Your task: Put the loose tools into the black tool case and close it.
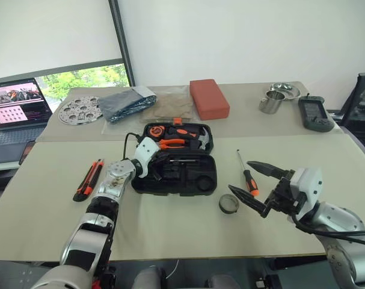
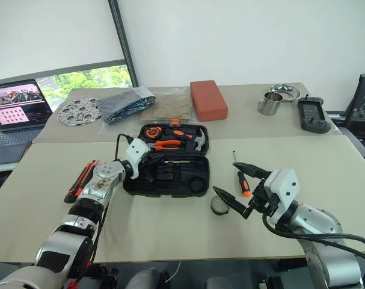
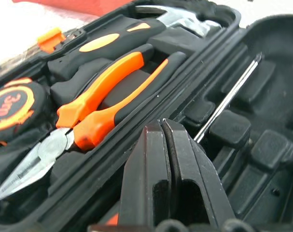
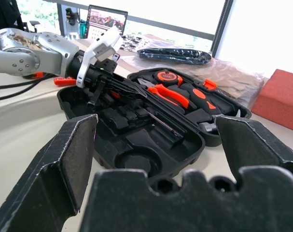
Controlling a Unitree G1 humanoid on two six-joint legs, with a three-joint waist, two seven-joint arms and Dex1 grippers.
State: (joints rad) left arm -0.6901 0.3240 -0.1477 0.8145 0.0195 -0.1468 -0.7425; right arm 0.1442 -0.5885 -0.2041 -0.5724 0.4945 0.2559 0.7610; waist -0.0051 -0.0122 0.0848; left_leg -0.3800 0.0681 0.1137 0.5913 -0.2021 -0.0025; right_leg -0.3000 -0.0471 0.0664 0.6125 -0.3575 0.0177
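Black tool case lies open for loading, left gripper pinched shut over its slots, right gripper wide, empty, near grey roll.

The left gripper hangs pressed shut over the open black tool case. A screwdriver's steel shaft lies in one half; orange-handled pliers, a hammer and a tape measure fill the other.

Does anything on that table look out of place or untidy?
Three tools lie outside the open black tool case: a utility knife to its left, a small screwdriver and a grey ring-shaped roll to its right. Nothing looks spilled or broken.
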